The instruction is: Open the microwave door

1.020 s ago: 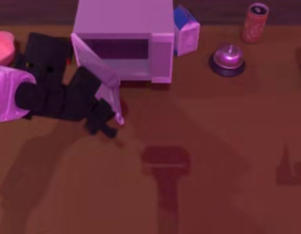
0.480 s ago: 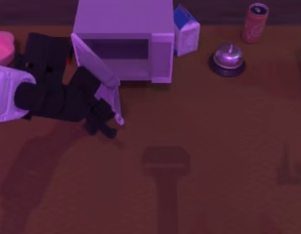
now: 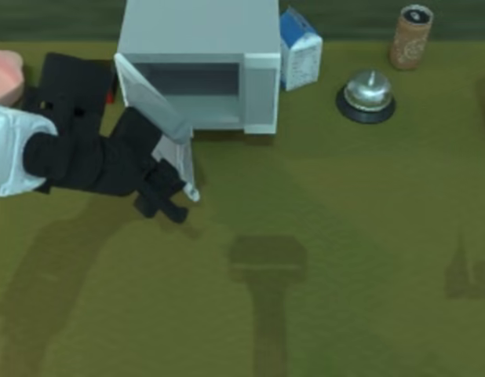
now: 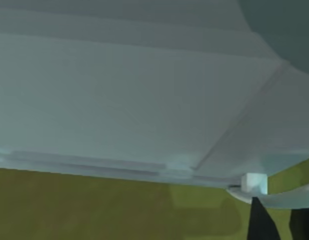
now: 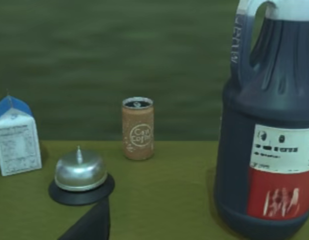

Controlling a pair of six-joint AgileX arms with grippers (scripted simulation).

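The brown can (image 5: 138, 128) is showing pale lettering inside a ring on its side; it seems to be reading "Can Coffee", though the second word is not sharp. The milk carton (image 5: 16, 137) is carrying a panel of fine print on its white face, too small to read. The big dark jug (image 5: 268, 125) is wearing a white and red label with black marks and pale shapes, none of them readable. Raised lettering is running down the jug's handle, also unreadable.
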